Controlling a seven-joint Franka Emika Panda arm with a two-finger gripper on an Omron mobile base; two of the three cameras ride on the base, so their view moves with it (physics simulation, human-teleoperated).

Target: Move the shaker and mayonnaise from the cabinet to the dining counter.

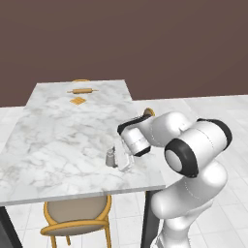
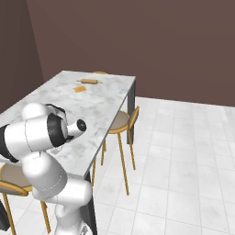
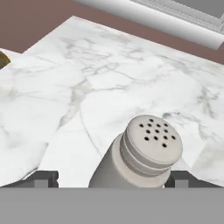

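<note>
Jaws of the gripper (image 3: 111,179) stand open, one fingertip on each side of the shaker (image 3: 140,157), which stands on the dining counter (image 1: 58,140) at lower centre. Rolling pin (image 1: 82,90) and orange square (image 1: 77,100) lie close together, upper left.

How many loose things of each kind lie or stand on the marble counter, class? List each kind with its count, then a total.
Shaker: 1
Rolling pin: 1
Small orange square item: 1
Total on the dining counter: 3
</note>
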